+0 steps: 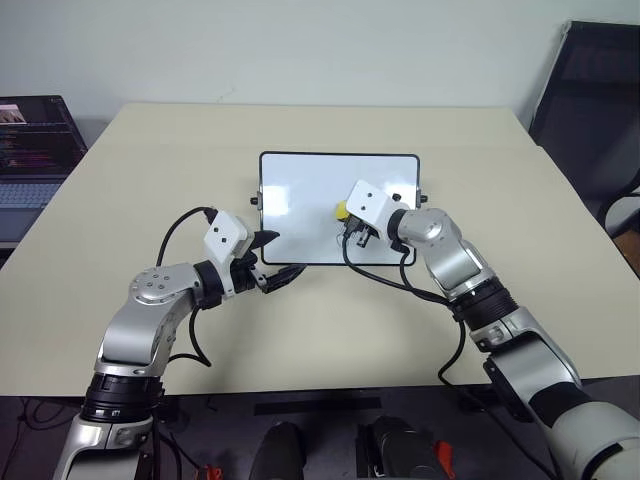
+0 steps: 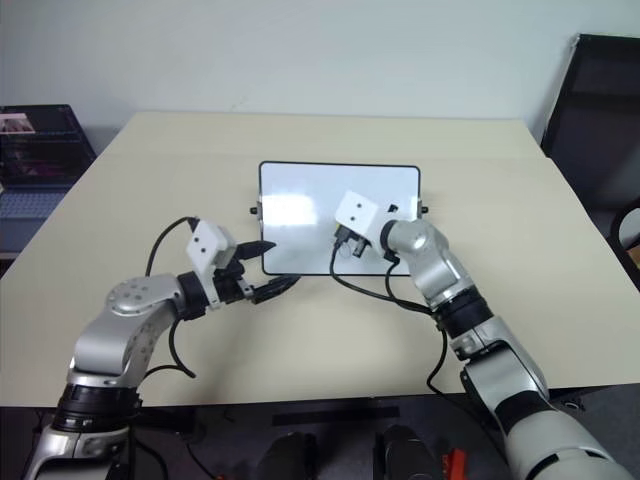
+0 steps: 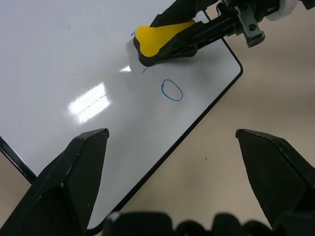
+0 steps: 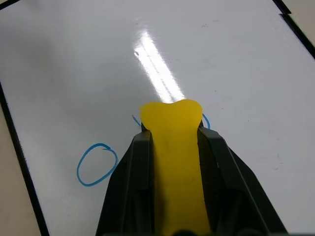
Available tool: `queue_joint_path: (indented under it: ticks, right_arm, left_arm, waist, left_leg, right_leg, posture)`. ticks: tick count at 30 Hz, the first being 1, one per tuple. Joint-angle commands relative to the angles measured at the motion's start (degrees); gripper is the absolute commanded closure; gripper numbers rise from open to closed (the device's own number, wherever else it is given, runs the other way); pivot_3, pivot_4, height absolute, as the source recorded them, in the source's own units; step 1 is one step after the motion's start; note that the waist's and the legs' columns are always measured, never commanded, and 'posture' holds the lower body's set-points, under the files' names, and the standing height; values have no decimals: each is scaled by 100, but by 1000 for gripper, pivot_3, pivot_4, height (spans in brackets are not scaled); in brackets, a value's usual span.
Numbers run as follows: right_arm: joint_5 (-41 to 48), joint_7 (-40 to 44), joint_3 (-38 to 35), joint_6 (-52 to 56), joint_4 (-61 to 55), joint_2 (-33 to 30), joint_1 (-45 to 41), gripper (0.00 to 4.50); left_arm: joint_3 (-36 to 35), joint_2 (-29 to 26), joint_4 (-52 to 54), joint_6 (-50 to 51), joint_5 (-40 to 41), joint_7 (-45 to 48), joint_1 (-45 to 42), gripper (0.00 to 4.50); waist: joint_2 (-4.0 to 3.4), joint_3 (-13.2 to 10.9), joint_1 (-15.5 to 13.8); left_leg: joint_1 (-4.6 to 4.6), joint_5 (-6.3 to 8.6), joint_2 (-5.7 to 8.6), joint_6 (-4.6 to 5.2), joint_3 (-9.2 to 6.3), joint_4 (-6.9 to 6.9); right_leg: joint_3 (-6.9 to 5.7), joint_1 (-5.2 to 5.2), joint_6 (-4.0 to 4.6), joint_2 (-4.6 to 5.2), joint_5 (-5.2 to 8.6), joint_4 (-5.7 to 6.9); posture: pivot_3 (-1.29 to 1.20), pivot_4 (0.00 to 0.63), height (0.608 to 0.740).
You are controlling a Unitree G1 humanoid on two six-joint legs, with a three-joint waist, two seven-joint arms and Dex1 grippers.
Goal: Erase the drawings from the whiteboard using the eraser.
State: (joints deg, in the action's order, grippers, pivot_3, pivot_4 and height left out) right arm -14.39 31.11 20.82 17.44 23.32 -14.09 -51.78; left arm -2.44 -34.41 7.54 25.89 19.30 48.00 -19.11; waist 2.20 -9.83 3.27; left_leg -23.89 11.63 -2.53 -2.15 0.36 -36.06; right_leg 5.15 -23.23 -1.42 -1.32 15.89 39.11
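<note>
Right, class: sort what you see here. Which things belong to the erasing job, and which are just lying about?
Part of the job:
- whiteboard
- eraser, clamped in the right gripper over the board
- drawings: one whole blue loop, another partly under the eraser
- left gripper, open at the board's near edge

Just lying about:
- laptop
- black chair
- table

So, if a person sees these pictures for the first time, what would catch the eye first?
First the yellow eraser, clamped in the right gripper and lying on the whiteboard in the middle of the table. Beside it one blue loop is whole, and bits of another line show at the eraser's edges. The left gripper hangs open over the board's near edge, holding nothing.
</note>
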Motion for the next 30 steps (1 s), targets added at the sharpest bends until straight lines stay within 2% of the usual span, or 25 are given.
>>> queue_joint_path:
  ticks: [1, 12, 20, 27, 30]
  right_arm:
    - [-104, -498, -363, -49, 290, -114, -239, 3631]
    - [-33, 763, 100, 500, -284, -317, 270, 3631]
    - [-217, -458, -306, -49, 193, -142, -182, 3631]
    - [-57, 452, 140, 211, -251, -168, 167, 3632]
    - [-97, 563, 270, 232, -427, -82, 266, 3632]
  left_arm:
    - [-2, -12, 270, -5, 87, 4, -77, 0]
    - [-22, -24, 236, -68, 86, 67, 8, 0]
    - [-51, -74, 178, -123, 70, 164, 117, 0]
    - [-96, -146, 140, -190, 59, 231, 266, 0]
    - [-103, -157, 131, -217, 60, 248, 303, 0]
  waist:
    - [0, 0, -2]
    - [1, 1, 1]
    - [0, 0, 20]
    - [1, 1, 12]
    - [0, 0, 12]
  left_leg:
    - [0, 0, 0, 0, 1, -1]
    - [1, 0, 0, 1, 3, 1]
    - [6, -2, -4, 3, 9, -2]
    - [5, -5, -3, 7, 12, 1]
    - [4, -5, -4, 7, 11, 3]
  right_leg:
    - [1, 0, -1, 0, -1, 0]
    - [3, 1, -4, -1, -1, -2]
    - [10, 0, -19, -1, 2, 0]
    - [14, -1, -20, -1, -2, -5]
    - [13, -2, -20, -1, -2, -6]
  posture:
    - [0, 150, 740]
    - [0, 150, 740]
    - [0, 150, 740]
    - [0, 150, 740]
    - [0, 150, 740]
